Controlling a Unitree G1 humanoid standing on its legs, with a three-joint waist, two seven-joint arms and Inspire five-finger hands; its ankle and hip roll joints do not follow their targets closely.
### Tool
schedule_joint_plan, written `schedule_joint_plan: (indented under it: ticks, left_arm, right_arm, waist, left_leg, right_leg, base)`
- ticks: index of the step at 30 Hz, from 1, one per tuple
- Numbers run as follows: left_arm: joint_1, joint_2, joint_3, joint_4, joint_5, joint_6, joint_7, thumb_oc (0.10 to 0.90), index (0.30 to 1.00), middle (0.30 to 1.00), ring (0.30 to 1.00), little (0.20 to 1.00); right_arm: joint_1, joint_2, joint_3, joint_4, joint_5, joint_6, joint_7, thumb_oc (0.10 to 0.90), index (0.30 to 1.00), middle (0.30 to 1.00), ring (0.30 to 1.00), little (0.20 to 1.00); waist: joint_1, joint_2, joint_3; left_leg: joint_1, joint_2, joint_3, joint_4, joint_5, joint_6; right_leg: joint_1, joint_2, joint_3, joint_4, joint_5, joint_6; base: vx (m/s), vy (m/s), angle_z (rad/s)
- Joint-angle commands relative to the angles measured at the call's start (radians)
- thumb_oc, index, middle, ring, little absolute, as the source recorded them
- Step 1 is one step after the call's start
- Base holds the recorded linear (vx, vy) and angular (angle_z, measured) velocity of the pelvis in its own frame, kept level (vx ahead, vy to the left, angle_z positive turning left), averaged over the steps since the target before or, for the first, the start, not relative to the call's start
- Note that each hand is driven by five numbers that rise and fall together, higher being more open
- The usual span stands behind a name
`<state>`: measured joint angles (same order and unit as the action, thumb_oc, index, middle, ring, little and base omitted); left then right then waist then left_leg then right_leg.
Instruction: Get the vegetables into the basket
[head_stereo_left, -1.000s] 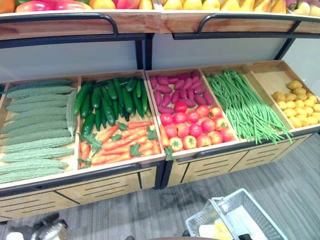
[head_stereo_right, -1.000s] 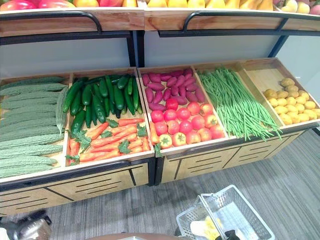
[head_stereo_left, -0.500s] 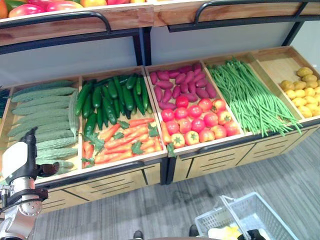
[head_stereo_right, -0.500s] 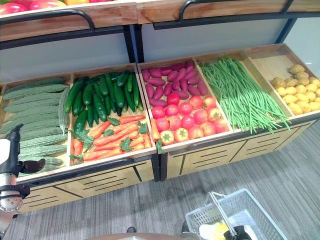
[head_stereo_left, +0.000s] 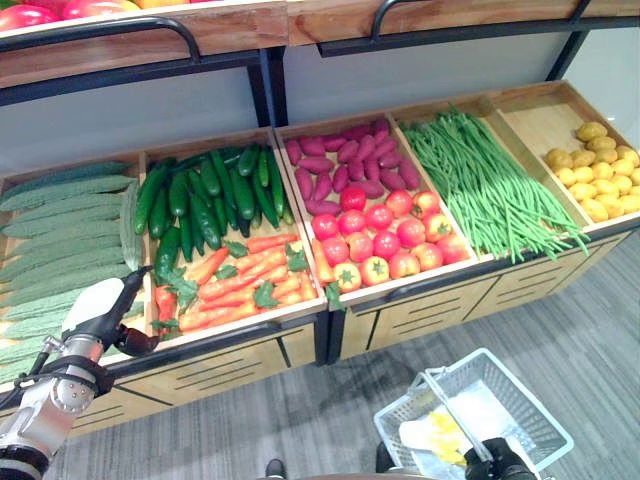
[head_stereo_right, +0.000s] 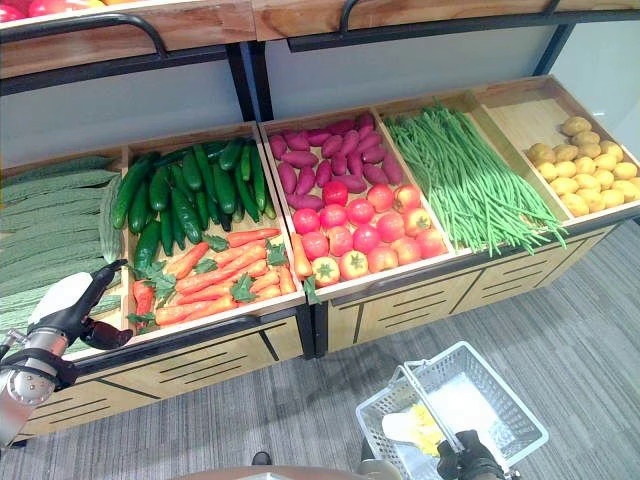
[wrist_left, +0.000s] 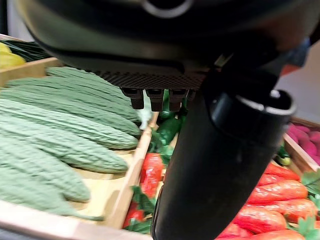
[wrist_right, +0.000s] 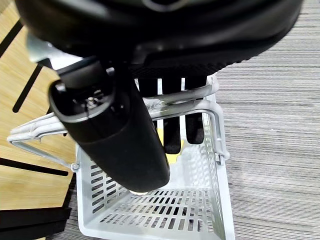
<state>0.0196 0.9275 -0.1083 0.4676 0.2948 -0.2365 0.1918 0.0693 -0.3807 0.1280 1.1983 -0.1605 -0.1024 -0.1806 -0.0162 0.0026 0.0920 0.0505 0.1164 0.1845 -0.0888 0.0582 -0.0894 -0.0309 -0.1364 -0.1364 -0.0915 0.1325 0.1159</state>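
Note:
Wooden crates hold bitter gourds (head_stereo_left: 60, 230), cucumbers (head_stereo_left: 210, 195), carrots (head_stereo_left: 250, 285), purple sweet potatoes (head_stereo_left: 340, 165), tomatoes (head_stereo_left: 385, 235), green beans (head_stereo_left: 490, 185) and potatoes (head_stereo_left: 600, 180). My left hand (head_stereo_left: 100, 315) hovers open at the front edge of the display, over the divider between the gourds and the carrots, holding nothing. In its wrist view the left hand (wrist_left: 165, 40) looks past its thumb at carrots (wrist_left: 270, 192) and gourds (wrist_left: 60, 125). My right hand (wrist_right: 165, 30) is shut on the handle (wrist_right: 200, 107) of the light grey plastic basket (head_stereo_left: 526, 393), low at the right above the floor. A yellow item (head_stereo_left: 445, 440) lies inside.
An upper shelf with a black rail (head_stereo_left: 120, 35) overhangs the back of the crates and carries fruit. Wooden slatted panels (head_stereo_left: 440, 310) front the stand. Grey carpet floor (head_stereo_left: 600, 330) spreads before it.
My left hand has risen from the lower left and moved right to the crate front by the carrots. The camera has shifted; the basket stays hanging from my right hand.

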Motion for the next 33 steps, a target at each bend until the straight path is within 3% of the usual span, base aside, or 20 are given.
schedule_joint_plan:
  ticks: [1,11,26,28,29,30,33]
  left_arm:
    - [-0.173,0.129,0.021,-0.039,-0.005,-0.041,0.04,0.9,1.0,1.0,1.0,1.0]
    - [-0.332,0.136,-0.118,-0.029,0.02,-0.033,0.035,0.9,1.0,1.0,1.0,1.0]
    - [-0.34,0.104,-0.165,0.079,0.055,-0.004,0.021,0.9,1.0,1.0,1.0,1.0]
    - [-0.355,0.095,-0.194,0.127,0.072,0.004,0.009,0.749,0.789,0.789,0.789,0.789]
    - [-0.37,0.091,-0.212,0.138,0.077,0.005,0.007,0.765,0.811,0.811,0.811,0.811]
    - [-0.392,0.084,-0.241,0.185,0.096,0.01,0.007,0.729,0.761,0.761,0.761,0.761]
    - [-0.49,0.051,-0.331,0.266,0.107,0.02,-0.015,0.516,0.462,0.462,0.462,0.462]
  right_arm:
    - [-0.059,-0.032,0.045,-0.032,-0.015,-0.028,-0.025,0.4,0.3,0.3,0.3,0.3]
    - [-0.102,-0.046,0.071,-0.074,-0.017,-0.018,-0.034,0.4,0.3,0.3,0.3,0.3]
    - [-0.134,-0.061,0.072,-0.063,-0.016,-0.011,-0.046,0.4,0.3,0.3,0.3,0.3]
    - [-0.142,-0.066,0.079,-0.075,-0.017,-0.012,-0.046,0.4,0.3,0.3,0.3,0.3]
    - [-0.147,-0.065,0.081,-0.067,-0.017,-0.012,-0.045,0.4,0.3,0.3,0.3,0.3]
    - [-0.15,-0.066,0.093,-0.074,-0.021,-0.013,-0.041,0.4,0.3,0.3,0.3,0.3]
    - [-0.164,-0.067,0.113,-0.077,-0.025,-0.009,-0.039,0.4,0.3,0.3,0.3,0.3]
  waist:
    - [-0.022,-0.045,0.0]
    - [-0.042,-0.041,0.038]
    - [-0.045,-0.041,0.069]
    - [-0.048,-0.042,0.076]
    - [-0.048,-0.042,0.078]
    - [-0.054,-0.042,0.08]
    - [-0.066,-0.045,0.087]
  left_leg:
    - [-0.034,0.014,-0.009,0.002,-0.017,-0.024]
    - [-0.065,0.012,0.001,0.002,-0.008,-0.019]
    - [-0.084,0.015,0.009,0.002,-0.002,-0.019]
    - [-0.089,0.016,0.011,0.002,0.0,-0.019]
    - [-0.091,0.017,0.011,0.002,0.0,-0.019]
    - [-0.092,0.017,0.012,0.002,0.0,-0.019]
    - [-0.098,0.018,0.02,0.002,0.002,-0.018]
  right_leg:
    - [0.007,-0.095,-0.006,0.004,0.001,0.101]
    - [-0.046,-0.094,0.024,0.004,0.019,0.1]
    - [-0.079,-0.089,0.042,0.004,0.023,0.095]
    - [-0.087,-0.089,0.046,0.004,0.025,0.095]
    - [-0.088,-0.089,0.046,0.004,0.026,0.095]
    - [-0.092,-0.087,0.048,0.004,0.027,0.095]
    - [-0.105,-0.086,0.057,0.004,0.033,0.096]
  base:
    - [-0.01,0.022,-0.04]
    - [-0.01,0.017,-0.06]
    - [0.0,0.006,-0.02]
    - [-0.02,0.013,-0.14]
    - [-0.02,0.015,-0.1]
    - [-0.01,0.016,-0.03]
    - [-0.01,0.023,-0.01]
